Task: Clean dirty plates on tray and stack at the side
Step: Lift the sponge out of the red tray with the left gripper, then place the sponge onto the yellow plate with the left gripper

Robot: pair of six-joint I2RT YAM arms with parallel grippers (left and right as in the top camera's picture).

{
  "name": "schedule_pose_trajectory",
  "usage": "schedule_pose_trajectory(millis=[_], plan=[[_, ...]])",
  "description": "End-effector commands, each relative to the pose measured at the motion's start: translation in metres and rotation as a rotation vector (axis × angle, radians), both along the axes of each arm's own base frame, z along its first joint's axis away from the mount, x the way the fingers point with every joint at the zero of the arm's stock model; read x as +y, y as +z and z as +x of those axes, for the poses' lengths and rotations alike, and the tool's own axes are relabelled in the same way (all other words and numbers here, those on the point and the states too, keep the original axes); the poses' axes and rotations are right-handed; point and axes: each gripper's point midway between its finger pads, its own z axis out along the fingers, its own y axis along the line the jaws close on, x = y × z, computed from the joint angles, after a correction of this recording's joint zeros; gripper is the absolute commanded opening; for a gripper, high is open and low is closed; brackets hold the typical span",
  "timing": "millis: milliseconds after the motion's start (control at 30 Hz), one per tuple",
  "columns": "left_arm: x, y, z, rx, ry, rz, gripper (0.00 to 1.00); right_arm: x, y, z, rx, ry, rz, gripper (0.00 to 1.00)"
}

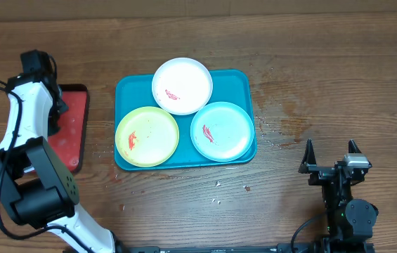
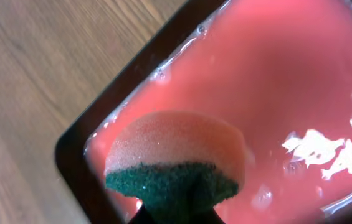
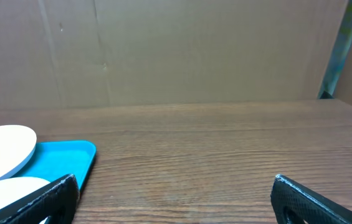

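The wooden table (image 1: 310, 84) fills the overhead view. A cardboard wall (image 3: 163, 50) stands at its far edge, seen from the right wrist. The teal tray (image 1: 131, 91) lies near the middle of the table, and all 3 plates are on it. The white plate (image 1: 182, 86) sits at the far edge. Part of its rim lies over the yellow-green plate (image 1: 147, 136) at front left and the light blue plate (image 1: 222, 131) at front right. Each plate carries a red smear (the one on the yellow-green plate looks the broadest).

To the left, apart from the teal tray, is a smaller red tray (image 1: 72, 126) with a dark rim. Its floor looks wet and shiny in the left wrist view.

The left gripper (image 2: 176, 214) hangs over a corner of that red tray. Its jaws pinch the green scouring side of a sponge (image 2: 176, 162), with the orange foam side facing down.

The right gripper (image 1: 330, 153) is held well above the table's near right, well apart from the tray, with its 2 fingers spread wide and nothing between them.

Small pale specks (image 1: 218, 184) dot the wood just in front of the teal tray.
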Motion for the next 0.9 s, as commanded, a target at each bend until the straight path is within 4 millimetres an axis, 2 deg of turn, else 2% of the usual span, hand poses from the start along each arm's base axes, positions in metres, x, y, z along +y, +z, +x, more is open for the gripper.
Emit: schedule_pose_trajectory(millis=[0,100,167,233,300,400,433,633,767,867], plan=[[-0.017,0.099,0.025,-0.254,-0.035,-0.033,0.04,0.000,-0.002,0.000,-0.004,-0.003,-0.004,1.00],[-0.052,0.146,0.026,-0.392,-0.112,-0.188,0.04,0.000,-0.002,0.000,-0.004,-0.003,-0.004,1.00],[-0.074,0.165,0.026,-0.466,-0.170,-0.277,0.04,0.000,-0.002,0.000,-0.004,-0.003,-0.004,1.00],[-0.095,0.173,0.021,-0.491,-0.232,-0.363,0.04,0.000,-0.002,0.000,-0.004,-0.003,-0.004,1.00],[-0.114,0.169,0.013,-0.460,-0.256,-0.445,0.04,0.000,-0.002,0.000,-0.004,-0.003,-0.004,1.00],[-0.143,0.142,-0.001,-0.341,-0.271,-0.547,0.04,0.000,-0.002,0.000,-0.004,-0.003,-0.004,1.00],[-0.159,0.120,-0.006,-0.264,-0.299,-0.578,0.04,0.000,-0.002,0.000,-0.004,-0.003,-0.004,1.00],[-0.217,0.035,-0.017,-0.063,-0.425,-0.664,0.04,0.000,-0.002,0.000,-0.004,-0.003,-0.004,1.00],[-0.247,-0.014,-0.012,-0.014,-0.490,-0.675,0.04,0.000,-0.002,0.000,-0.004,-0.003,-0.004,1.00],[-0.267,-0.039,-0.003,0.008,-0.539,-0.677,0.04,0.000,-0.002,0.000,-0.004,-0.003,-0.004,1.00]])
